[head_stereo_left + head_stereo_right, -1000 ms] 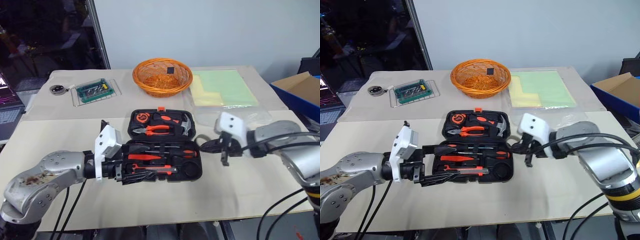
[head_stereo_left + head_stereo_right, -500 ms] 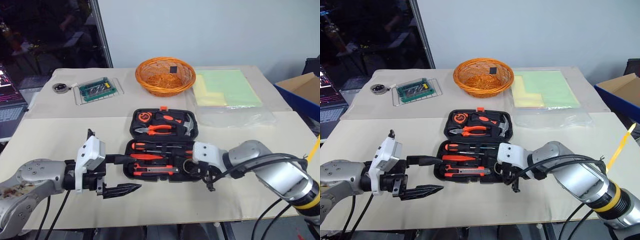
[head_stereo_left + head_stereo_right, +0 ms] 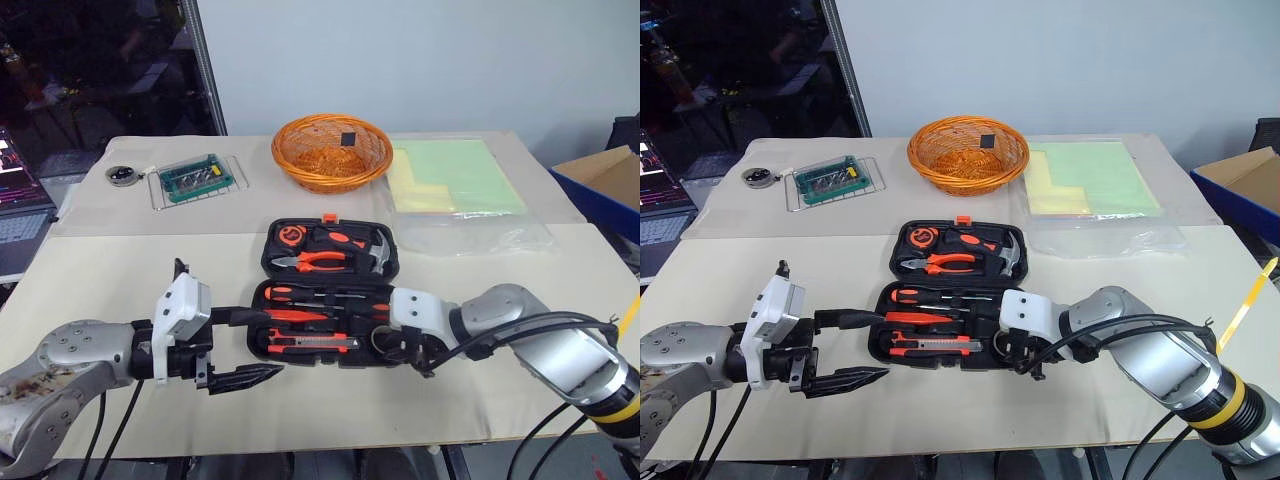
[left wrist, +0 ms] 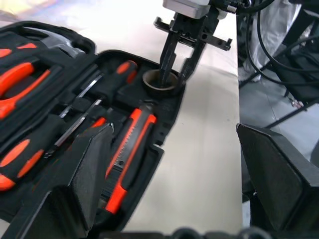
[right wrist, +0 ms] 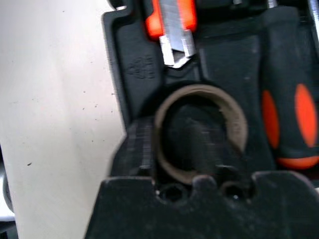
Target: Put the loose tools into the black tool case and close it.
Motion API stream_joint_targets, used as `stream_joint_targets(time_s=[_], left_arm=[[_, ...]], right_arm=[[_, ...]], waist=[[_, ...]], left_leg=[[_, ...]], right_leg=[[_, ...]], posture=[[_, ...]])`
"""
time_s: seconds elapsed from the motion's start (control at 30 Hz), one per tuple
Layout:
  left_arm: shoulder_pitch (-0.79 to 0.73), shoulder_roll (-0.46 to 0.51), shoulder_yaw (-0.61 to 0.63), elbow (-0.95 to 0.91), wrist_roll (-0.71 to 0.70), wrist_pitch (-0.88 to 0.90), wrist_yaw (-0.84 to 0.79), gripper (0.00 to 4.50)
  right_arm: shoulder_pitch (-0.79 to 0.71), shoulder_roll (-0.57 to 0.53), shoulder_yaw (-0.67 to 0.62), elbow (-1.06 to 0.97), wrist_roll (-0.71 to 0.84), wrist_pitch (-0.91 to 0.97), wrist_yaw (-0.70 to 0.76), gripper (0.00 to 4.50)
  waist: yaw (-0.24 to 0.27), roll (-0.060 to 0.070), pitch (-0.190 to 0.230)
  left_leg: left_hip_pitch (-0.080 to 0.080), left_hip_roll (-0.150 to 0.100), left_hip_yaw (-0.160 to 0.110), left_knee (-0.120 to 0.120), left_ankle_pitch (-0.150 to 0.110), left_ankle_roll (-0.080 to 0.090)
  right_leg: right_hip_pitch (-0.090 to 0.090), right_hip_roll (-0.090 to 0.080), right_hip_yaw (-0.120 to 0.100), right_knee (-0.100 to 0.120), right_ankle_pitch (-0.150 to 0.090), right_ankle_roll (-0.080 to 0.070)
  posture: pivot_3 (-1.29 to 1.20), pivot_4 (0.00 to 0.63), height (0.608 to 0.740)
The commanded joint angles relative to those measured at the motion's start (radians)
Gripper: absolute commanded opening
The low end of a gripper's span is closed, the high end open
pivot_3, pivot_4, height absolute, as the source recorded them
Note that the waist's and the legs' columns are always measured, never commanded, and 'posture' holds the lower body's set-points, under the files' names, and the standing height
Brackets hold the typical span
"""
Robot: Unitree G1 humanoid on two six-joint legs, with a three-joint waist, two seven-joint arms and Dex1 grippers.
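The tape roll (image 4: pixel 159 82) is seated in the round recess at the case's (image 3: pixel 330 290) front right corner, beside the knife (image 3: pixel 310 343). It is straddled by the right gripper (image 4: pixel 176 74), one finger inside the ring and one outside, parted. The case lies open mid-worktop (image 3: pixel 130 270). The left gripper (image 3: pixel 240 345) is held left of it, fingers spread, empty.

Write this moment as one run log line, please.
right gripper: jaws parted around tape roll in black tool case corner recess | left gripper: open, beside case | lid: open
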Motion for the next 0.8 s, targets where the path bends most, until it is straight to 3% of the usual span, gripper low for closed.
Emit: stream_joint_targets(time_s=[0.03,0.2,0.3,0.43,0.53,0.63,0.8], left_arm=[[-0.03,-0.024,-0.009,0.02,-0.005,-0.008,0.03,4.24],[-0.169,-0.123,-0.075,0.071,-0.029,0.086,0.223,4.24],[-0.306,-0.227,-0.104,0.15,-0.016,0.183,0.412,4.24],[-0.536,-0.362,-0.163,0.327,0.058,0.328,0.632,4.24],[-0.681,-0.433,-0.197,0.526,0.121,0.391,0.701,4.24],[-0.789,-0.466,-0.236,0.701,0.207,0.376,0.71,4.24],[-0.923,-0.507,-0.217,0.973,0.303,0.311,0.705,4.24]], right_arm=[[-0.005,0.008,-0.115,-0.039,0.092,0.001,0.04,2.55],[0.016,0.109,-0.389,-0.028,0.244,0.084,-0.062,2.55],[-0.001,0.23,-0.514,0.004,0.251,0.178,-0.243,2.55],[-0.131,0.3,-0.614,0.111,0.22,0.377,-0.423,2.55],[-0.164,0.326,-0.618,0.177,0.172,0.409,-0.522,3.23],[-0.192,0.357,-0.587,0.246,0.121,0.405,-0.603,4.28],[-0.275,0.481,-0.614,0.46,0.081,0.424,-0.708,4.45]], waist=[[-0.001,0.0,0.0],[0.002,0.0,0.0],[0.006,-0.002,0.0],[0.008,-0.002,0.001],[0.006,-0.003,0.001],[0.006,-0.003,0.001],[-0.014,-0.003,0.001]], left_leg=[[0.0,0.0,0.0,0.0,0.0,0.0],[0.0,0.001,0.0,0.001,0.0,0.0],[0.003,0.0,-0.001,0.002,0.0,0.0],[0.006,-0.003,-0.002,0.002,0.0,0.0],[0.007,-0.004,-0.003,0.002,0.0,0.0],[0.004,-0.007,-0.003,0.001,0.0,0.0],[-0.005,-0.008,-0.002,0.001,0.002,-0.002]], right_leg=[[0.0,0.0,0.0,0.0,0.0,0.0],[0.001,0.001,0.0,0.001,0.001,0.0],[0.005,0.001,0.0,0.002,0.001,0.001],[0.008,0.0,0.0,0.003,0.002,0.001],[0.008,0.0,0.0,0.003,0.002,0.001],[0.004,0.001,-0.001,0.003,0.003,0.001],[-0.007,0.0,0.001,0.006,0.005,-0.001]], posture=[[0.0,0.15,0.74],[0.0,0.15,0.74],[0.0,0.15,0.74],[0.0,0.15,0.74],[0.0,0.15,0.74],[0.0,0.15,0.74],[0.0,0.15,0.74]])
